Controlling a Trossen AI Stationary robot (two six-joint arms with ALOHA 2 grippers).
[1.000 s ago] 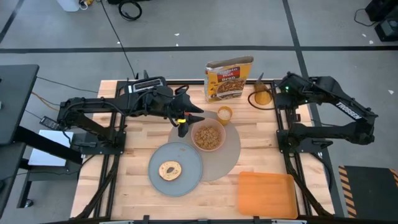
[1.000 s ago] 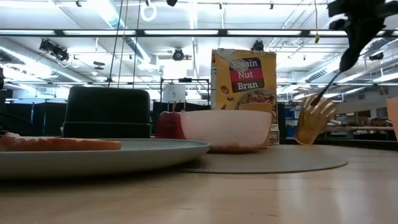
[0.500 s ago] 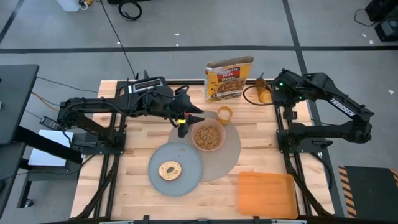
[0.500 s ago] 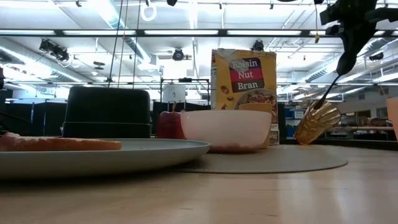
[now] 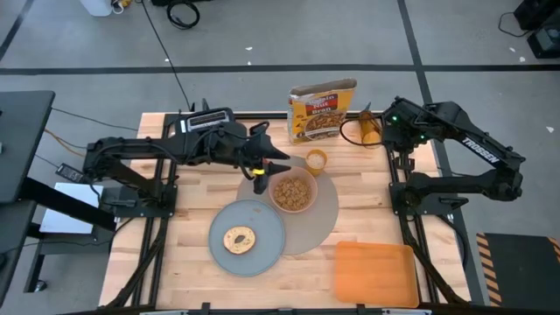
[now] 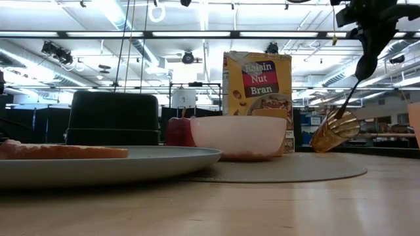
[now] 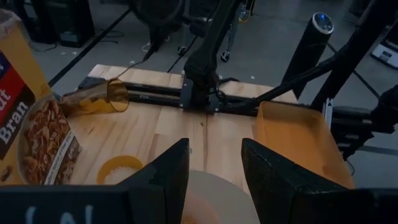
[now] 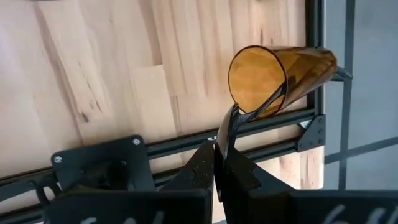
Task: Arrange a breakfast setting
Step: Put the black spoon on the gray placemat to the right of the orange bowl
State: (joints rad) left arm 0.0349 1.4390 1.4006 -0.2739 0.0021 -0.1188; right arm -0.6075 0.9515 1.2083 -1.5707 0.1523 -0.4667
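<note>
I see the table (image 5: 192, 219), light wood, with both arms reaching in from its sides. Left arm stretches along the back edge toward centre; its left pincer (image 5: 259, 171) hangs just over the rim of the round taupe mat (image 5: 325, 214), fingers (image 7: 165, 180) parted with nothing between them. Right arm is folded at the far right corner, wrist bent inward; right pincer (image 8: 222, 163) is clamped shut on a thin metal spoon handle (image 8: 227, 127).

The spoon runs into an amber tumbler (image 5: 368, 131), which is tipped on its side with its lower end on the table in the low view.

Orange rectangular board (image 5: 376, 273) lies flat at the near right corner. Black toaster (image 5: 203, 122) sits at the back left, under the left arm. Cereal box (image 5: 323, 109) stands upright at back centre.

Grey plate (image 5: 247, 237) overlaps the mat's near-left edge, bagel (image 5: 239, 239) on it. Pink bowl (image 5: 292, 192) sits on the mat, filled with cereal. Small orange cup (image 5: 315, 160) stands on the mat's far edge, just behind the bowl. Red apple (image 6: 177, 131) shows only in the low view, behind the bowl.
</note>
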